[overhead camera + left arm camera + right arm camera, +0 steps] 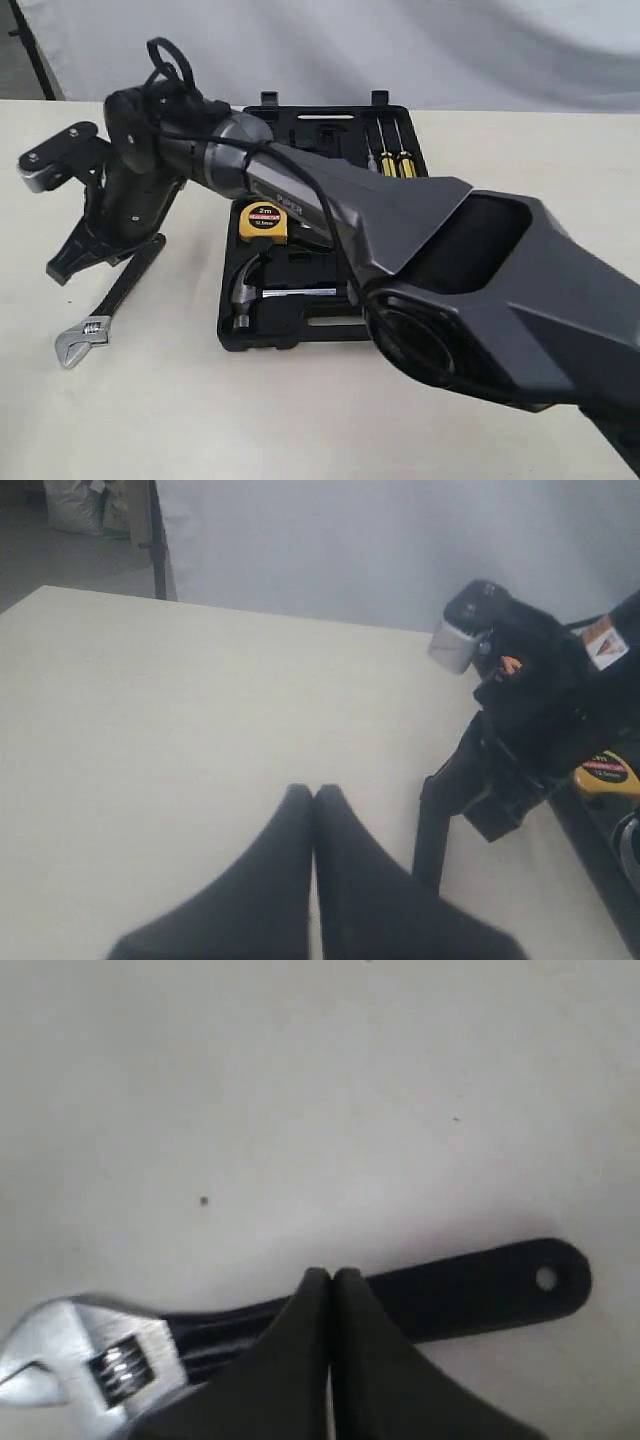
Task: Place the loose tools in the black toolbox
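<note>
1 silver adjustable wrench (108, 303) lies on the surface (200, 420) toward its left edge, outside the open black toolbox (300, 335), which holds 1 claw hammer (243, 292), 1 yellow tape measure (262, 222) and 2 yellow-handled screwdrivers (386, 163). 2 grippers show, both clenched on nothing: the right gripper (331, 1278) hangs just over the wrench's black handle, the left gripper (313, 796) over bare surface.

- "2m" stands in black on the round top label of the yellow tape measure (262, 222), which lies in the black toolbox (285, 338). The finer print on the red band below it is too small to read.
- The pale lettering on the right arm (400, 215) is too faint to make out.
- The print on the white-and-orange sticker (606, 640) on that arm is illegible.
</note>
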`<state>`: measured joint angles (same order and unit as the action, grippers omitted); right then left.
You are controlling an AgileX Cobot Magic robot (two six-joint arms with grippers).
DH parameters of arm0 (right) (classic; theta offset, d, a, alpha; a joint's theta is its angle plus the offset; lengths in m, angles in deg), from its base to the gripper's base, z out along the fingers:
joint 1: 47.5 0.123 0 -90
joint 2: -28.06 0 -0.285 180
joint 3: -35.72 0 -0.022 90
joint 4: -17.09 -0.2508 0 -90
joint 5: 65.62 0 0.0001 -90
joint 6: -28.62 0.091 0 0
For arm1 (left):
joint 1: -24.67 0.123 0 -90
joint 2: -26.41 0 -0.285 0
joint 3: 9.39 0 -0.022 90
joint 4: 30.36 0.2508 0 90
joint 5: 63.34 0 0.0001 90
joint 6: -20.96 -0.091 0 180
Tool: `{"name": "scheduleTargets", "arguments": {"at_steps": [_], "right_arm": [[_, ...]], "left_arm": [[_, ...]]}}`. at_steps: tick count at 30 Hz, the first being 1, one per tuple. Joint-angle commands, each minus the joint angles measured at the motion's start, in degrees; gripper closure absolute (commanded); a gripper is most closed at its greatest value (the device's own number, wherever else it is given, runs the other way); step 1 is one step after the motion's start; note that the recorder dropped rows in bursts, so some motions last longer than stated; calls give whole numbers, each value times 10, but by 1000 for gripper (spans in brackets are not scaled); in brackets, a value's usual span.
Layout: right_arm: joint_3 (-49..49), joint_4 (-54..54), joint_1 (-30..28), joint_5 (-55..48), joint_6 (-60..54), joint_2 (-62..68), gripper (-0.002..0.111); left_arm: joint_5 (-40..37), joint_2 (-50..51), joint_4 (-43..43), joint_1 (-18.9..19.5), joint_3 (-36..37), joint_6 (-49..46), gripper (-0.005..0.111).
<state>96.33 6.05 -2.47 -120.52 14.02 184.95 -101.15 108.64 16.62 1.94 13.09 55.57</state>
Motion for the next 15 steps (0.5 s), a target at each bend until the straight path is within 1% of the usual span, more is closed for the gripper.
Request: {"name": "scheduleTargets", "arguments": {"at_steps": [1,4,9,15], "right_arm": [[0,10,-10,13,-3,38,109],[0,10,-16,-16,-2,55,109],[1,21,-17,-145,29,51,109],[1,21,-17,-151,73,12,109]], "left_arm": [[10,-5,-8,2,5,6,105],[10,-5,-8,2,5,6,105],[10,-5,-8,2,5,6,105],[10,-5,-8,2,5,6,105]]}}
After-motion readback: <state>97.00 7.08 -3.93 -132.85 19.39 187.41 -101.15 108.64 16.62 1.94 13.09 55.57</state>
